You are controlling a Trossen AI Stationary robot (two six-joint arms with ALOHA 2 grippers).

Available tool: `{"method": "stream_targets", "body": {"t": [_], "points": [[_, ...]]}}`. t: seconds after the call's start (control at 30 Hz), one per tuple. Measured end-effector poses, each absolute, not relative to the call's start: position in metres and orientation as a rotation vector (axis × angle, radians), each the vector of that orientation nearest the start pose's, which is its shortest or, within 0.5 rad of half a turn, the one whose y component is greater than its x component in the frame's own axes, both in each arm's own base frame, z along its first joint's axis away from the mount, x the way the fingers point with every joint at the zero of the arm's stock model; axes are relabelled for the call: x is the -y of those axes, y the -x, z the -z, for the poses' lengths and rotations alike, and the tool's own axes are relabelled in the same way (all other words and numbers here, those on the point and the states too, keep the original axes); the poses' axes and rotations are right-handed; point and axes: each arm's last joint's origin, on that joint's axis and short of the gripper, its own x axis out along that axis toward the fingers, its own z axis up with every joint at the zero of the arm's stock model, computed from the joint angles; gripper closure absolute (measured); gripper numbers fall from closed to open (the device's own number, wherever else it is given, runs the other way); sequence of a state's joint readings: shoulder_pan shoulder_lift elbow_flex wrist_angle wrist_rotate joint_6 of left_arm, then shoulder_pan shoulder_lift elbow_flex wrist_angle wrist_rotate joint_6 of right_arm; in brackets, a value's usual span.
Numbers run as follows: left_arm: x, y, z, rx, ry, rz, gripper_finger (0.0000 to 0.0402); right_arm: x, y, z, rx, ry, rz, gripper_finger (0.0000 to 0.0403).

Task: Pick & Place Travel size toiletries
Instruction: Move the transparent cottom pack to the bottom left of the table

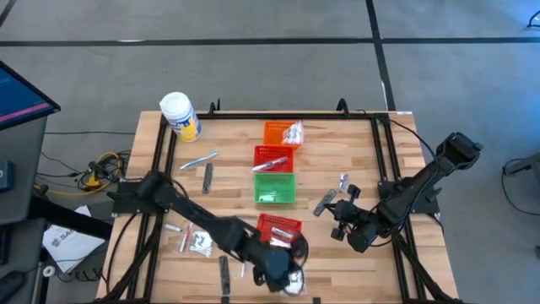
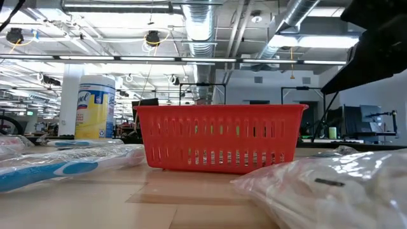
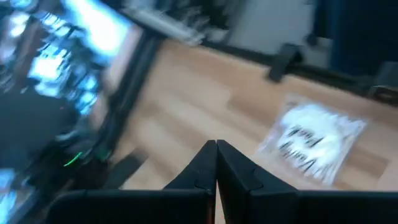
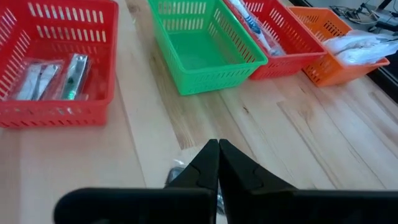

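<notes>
Both arms were matte black, built of boxy links with rounded joints and thin black cables along them. The left gripper (image 3: 216,163) and the right gripper (image 4: 218,163) each ended in two smooth, dark, wedge-shaped fingers tapering to points.

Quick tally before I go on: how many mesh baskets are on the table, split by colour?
Orange plastic mesh basket: 1
Red plastic mesh baskets: 2
Green plastic mesh basket: 1
Total: 4
</notes>
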State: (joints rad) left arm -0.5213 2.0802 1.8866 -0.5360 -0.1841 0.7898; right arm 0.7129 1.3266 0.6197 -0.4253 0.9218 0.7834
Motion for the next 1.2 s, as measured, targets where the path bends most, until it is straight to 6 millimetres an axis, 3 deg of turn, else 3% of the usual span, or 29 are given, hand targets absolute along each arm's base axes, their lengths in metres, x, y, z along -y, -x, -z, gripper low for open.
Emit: {"method": "stream_targets", "body": {"t": [0.17, 0.3, 0.63, 0.9, 1.07, 1.2], "points": [[0.239, -0.434, -0.202, -0.657, -1.162, 0.712, 0.0401, -0.12, -0.179, -0.164, -0.637, 0.093, 0.476, 0.0402], [0.249, -0.436, -0.17, -0.704, -1.406, 0.7, 0.0401, -0.117, -0.178, -0.16, -0.642, 0.086, 0.489, 0.0402], [0.255, -0.431, -0.165, -0.704, -1.201, 0.877, 0.0401, -0.106, -0.174, -0.148, -0.653, 0.044, 0.539, 0.0402], [0.263, -0.425, -0.163, -0.712, -1.216, 0.889, 0.0401, -0.107, -0.174, -0.148, -0.651, 0.041, 0.537, 0.0402], [0.266, -0.431, -0.136, -0.733, -1.22, 0.91, 0.0401, -0.107, -0.174, -0.148, -0.65, 0.041, 0.537, 0.0402], [0.267, -0.431, -0.133, -0.742, -1.199, 0.897, 0.0401, -0.107, -0.174, -0.148, -0.65, 0.04, 0.537, 0.0402]]}}
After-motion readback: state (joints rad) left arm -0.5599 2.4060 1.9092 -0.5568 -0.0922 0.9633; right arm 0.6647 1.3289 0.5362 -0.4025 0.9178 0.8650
